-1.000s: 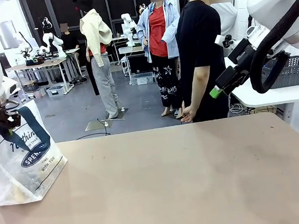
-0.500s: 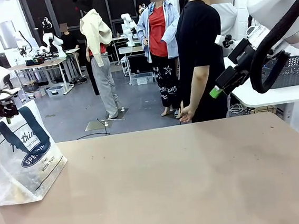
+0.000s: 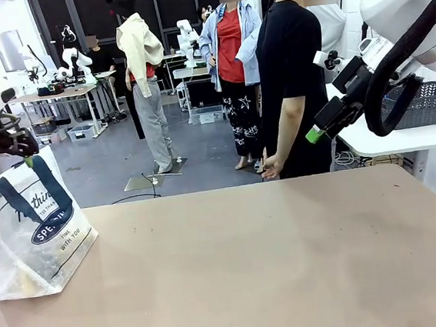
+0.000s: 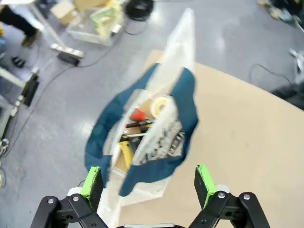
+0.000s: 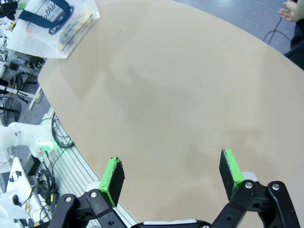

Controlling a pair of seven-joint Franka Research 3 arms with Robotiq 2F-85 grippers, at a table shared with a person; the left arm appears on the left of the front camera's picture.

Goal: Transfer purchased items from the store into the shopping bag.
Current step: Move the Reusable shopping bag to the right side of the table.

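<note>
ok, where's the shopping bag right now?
Front view: the shopping bag stands at the table's left edge, directly below the open left gripper.

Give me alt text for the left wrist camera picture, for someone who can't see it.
Looking down between the open left gripper with its green pads, a white plastic shopping bag with navy handles stands at the edge of the tan table. Through its open mouth show small items, one red and one yellow. Grey floor with cables lies beyond.
</note>
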